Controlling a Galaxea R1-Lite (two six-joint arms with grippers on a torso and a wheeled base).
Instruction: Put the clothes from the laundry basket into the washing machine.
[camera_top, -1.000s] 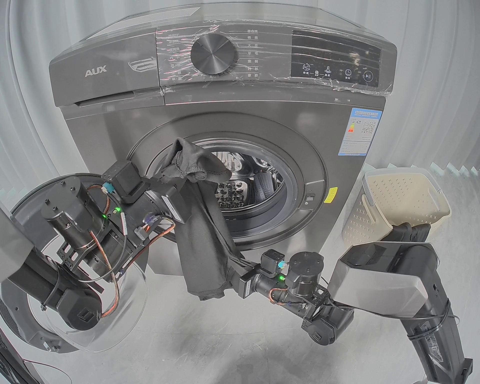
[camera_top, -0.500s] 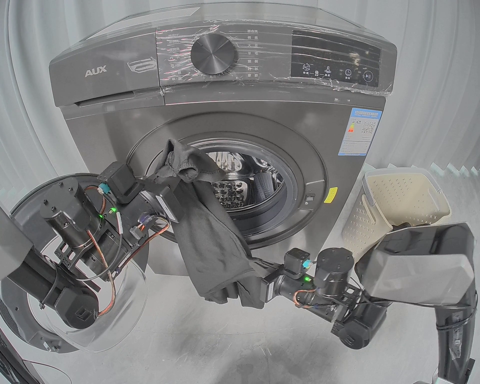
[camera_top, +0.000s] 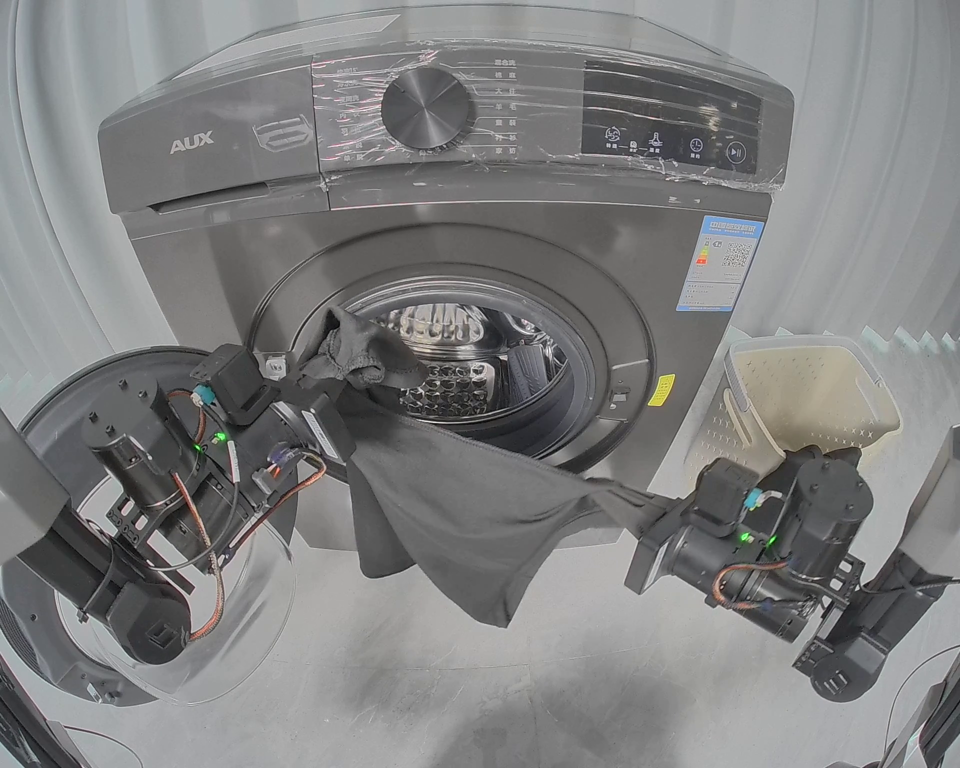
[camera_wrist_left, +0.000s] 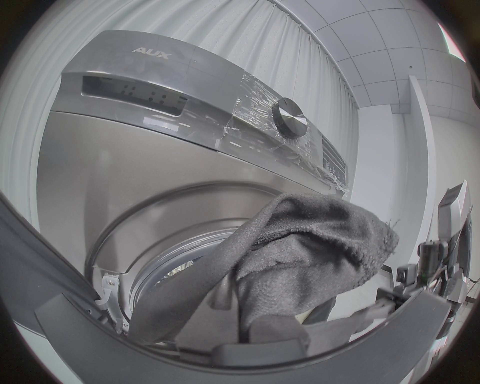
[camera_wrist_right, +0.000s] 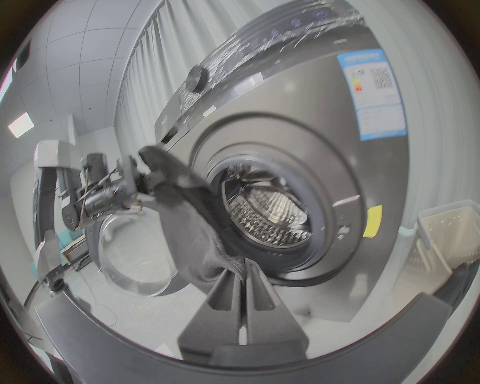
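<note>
Stretching across the front of the washing machine (camera_top: 560, 230) in the head view, a dark garment (camera_top: 470, 510) hangs between both arms, below the open drum mouth and outside it. The left gripper (camera_top: 335, 388) clamps one bunched end beside the opening's rim; the right gripper (camera_top: 645, 515) pinches the other end, near the cream laundry basket (camera_top: 800, 400) standing on the floor to the machine's right. From the left wrist view, the garment (camera_wrist_left: 300, 250) is heaped over the left gripper (camera_wrist_left: 270, 330), whose fingers are closed into the cloth. From the right wrist view, the right gripper (camera_wrist_right: 242, 287) has its fingers pressed together on a corner of the garment (camera_wrist_right: 190, 225), with the open door (camera_wrist_right: 130, 250) beyond.
</note>
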